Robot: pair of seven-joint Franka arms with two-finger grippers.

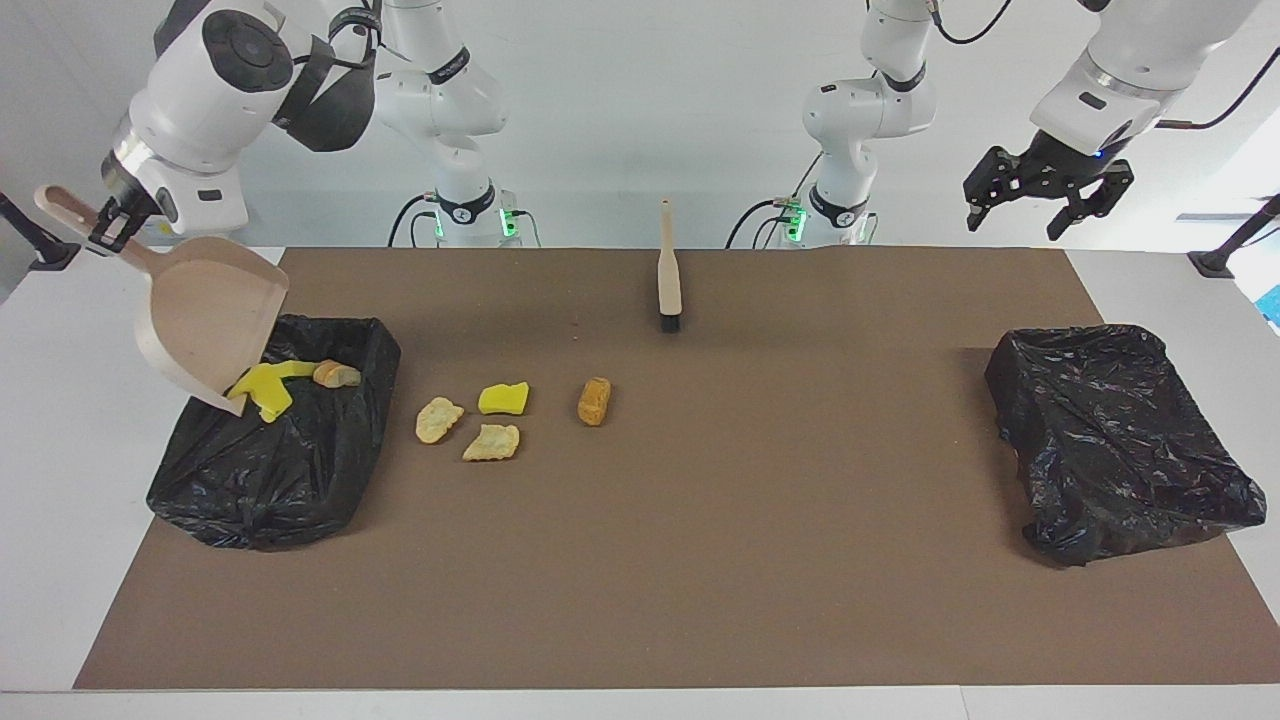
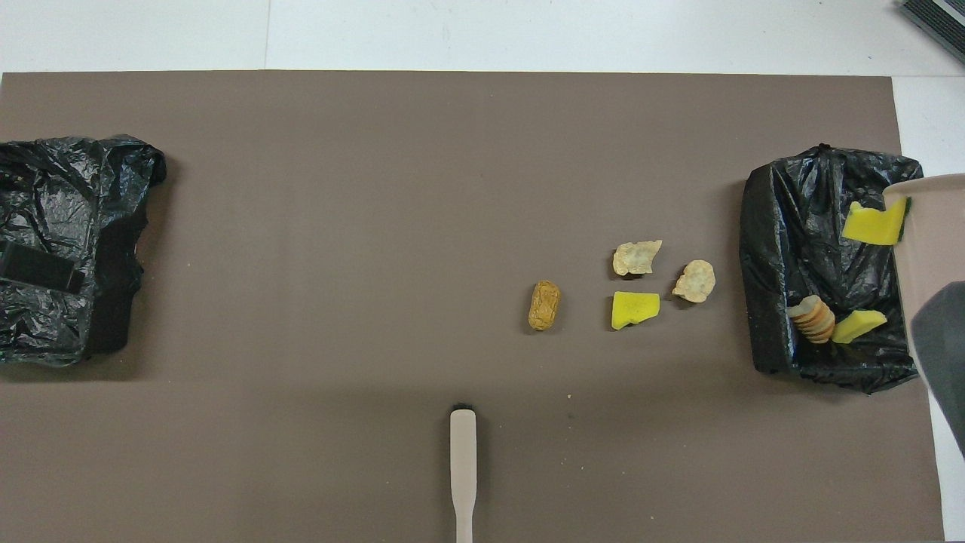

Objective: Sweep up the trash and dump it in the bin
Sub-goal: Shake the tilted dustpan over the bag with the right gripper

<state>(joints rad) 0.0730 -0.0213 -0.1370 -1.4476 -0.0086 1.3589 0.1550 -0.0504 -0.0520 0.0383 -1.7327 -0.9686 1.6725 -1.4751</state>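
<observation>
Brown mat, 1 black bag-lined bin at left arm's end

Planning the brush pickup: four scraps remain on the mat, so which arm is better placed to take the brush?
Left: its open tool is empty, while the right tool holds the beige plastic dustpan over the black bag-lined bin.

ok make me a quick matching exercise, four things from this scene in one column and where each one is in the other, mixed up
Things:
1. dustpan
2. brush
3. orange-brown lump
4. left tool

Places:
A. on the mat among the loose scraps
B. raised, open, holding nothing
C. tipped over the black bin, held by the right tool
D. lying on the mat nearest the robots, midway between the arms

Pairs: 1-C, 2-D, 3-A, 4-B
</observation>
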